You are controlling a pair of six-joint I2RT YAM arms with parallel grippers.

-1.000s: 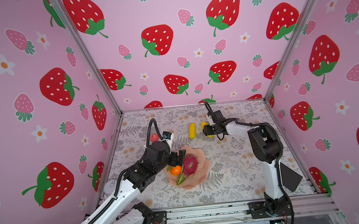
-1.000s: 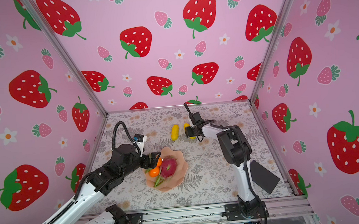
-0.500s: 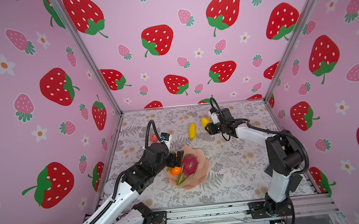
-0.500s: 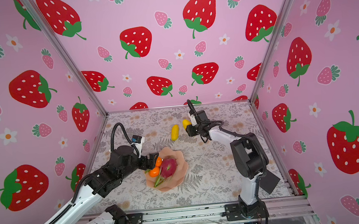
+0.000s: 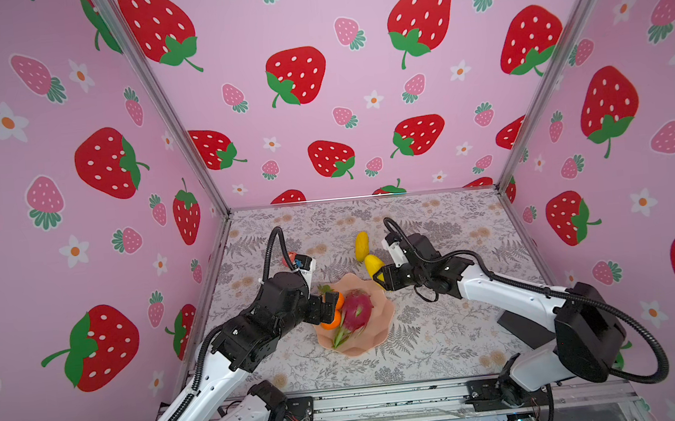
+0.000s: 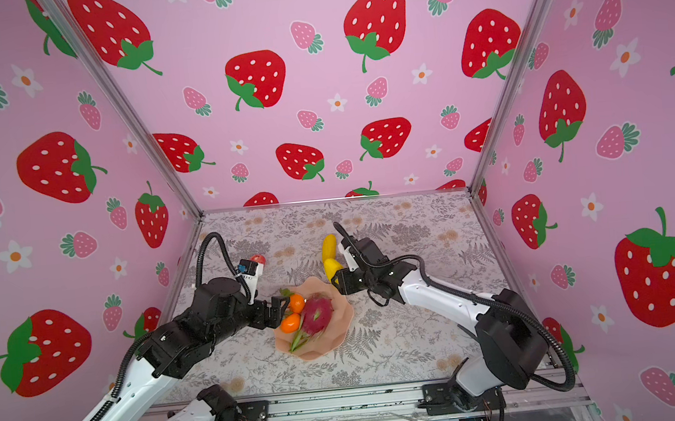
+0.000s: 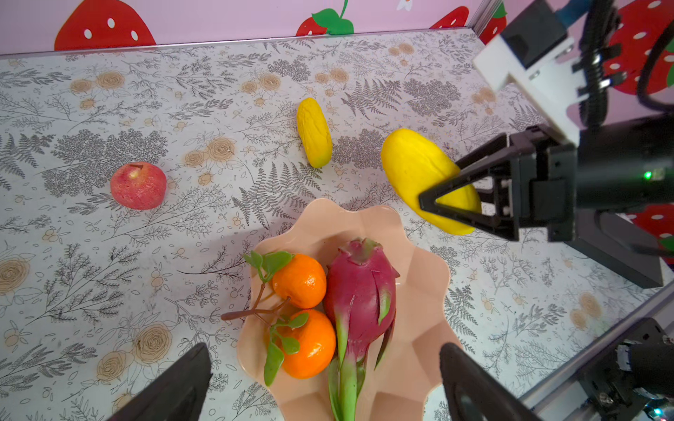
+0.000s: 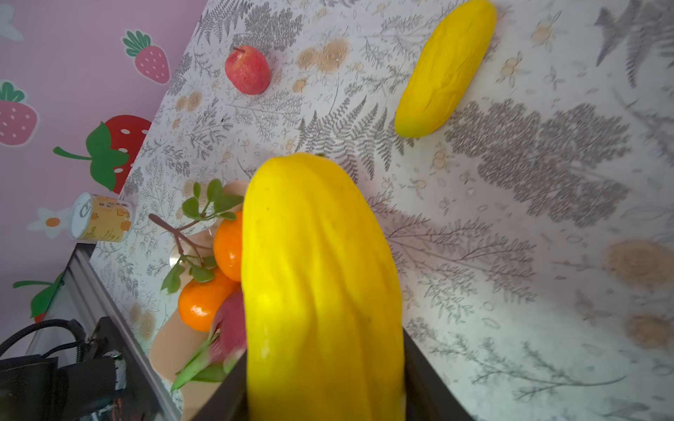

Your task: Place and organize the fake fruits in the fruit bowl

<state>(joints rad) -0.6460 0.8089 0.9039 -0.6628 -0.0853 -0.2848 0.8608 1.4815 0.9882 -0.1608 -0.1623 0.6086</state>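
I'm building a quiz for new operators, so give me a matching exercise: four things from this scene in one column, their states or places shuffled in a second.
1. dragon fruit
2. red-pink round fruit
3. left gripper
4. right gripper

A. shut on a yellow fruit
B. open, holding nothing
C. on the table, outside the fruit bowl
D. in the fruit bowl, beside the oranges

Pairs: 1-D, 2-C, 3-B, 4-A
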